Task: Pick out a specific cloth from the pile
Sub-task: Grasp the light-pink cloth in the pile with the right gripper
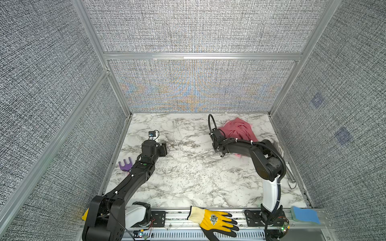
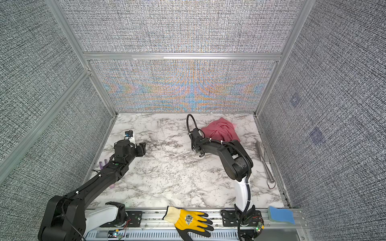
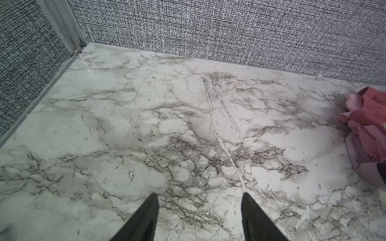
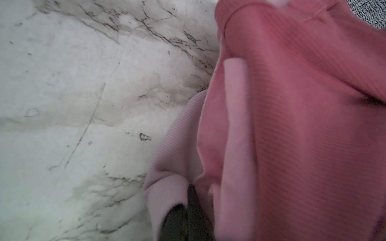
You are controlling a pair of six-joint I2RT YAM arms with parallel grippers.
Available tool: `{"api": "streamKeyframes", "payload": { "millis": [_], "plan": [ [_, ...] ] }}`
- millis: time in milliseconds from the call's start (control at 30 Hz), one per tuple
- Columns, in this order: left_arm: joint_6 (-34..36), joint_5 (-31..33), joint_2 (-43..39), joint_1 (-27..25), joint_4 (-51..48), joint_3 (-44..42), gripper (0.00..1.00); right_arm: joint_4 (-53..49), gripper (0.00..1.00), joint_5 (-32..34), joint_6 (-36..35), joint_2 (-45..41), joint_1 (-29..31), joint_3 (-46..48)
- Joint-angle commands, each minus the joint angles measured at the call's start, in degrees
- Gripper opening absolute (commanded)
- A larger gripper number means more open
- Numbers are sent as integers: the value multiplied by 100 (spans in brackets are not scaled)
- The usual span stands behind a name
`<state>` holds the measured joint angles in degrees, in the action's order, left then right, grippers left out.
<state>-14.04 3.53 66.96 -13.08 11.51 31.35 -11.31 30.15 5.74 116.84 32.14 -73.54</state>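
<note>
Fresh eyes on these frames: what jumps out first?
The pile of pink cloths at the far right of the marble table, with the right end effector shut on the palest cloth at its edge. Next, the yellow-and-black glove on the front rail, with the right arm's base between it and a blue sponge. The left end effector hangs open over bare marble.
</note>
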Motion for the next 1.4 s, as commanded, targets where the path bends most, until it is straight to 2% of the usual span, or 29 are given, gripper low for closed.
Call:
{"api": "streamKeyframes", "payload": {
  "millis": [0, 333, 633, 900, 1367],
  "plan": [
    [-6, 95, -54, -6, 103, 11, 65, -1, 0, 89, 67, -89, -20, -6],
    [-11, 134, -393, -1, -37, -7, 65, 174, 0, -574, 348, -1746, -89, 666],
    [-109, 139, -638, -1, -141, -24, 65, 42, 0, -1540, 569, -2997, -620, 876],
    [-86, 158, -735, -4, -166, 63, 65, -11, 0, -2046, 639, -3706, -983, 763],
    [-93, 53, -706, -3, -239, 222, 65, -476, 0, -2505, 657, -4121, -1465, -50]
  ]
}}
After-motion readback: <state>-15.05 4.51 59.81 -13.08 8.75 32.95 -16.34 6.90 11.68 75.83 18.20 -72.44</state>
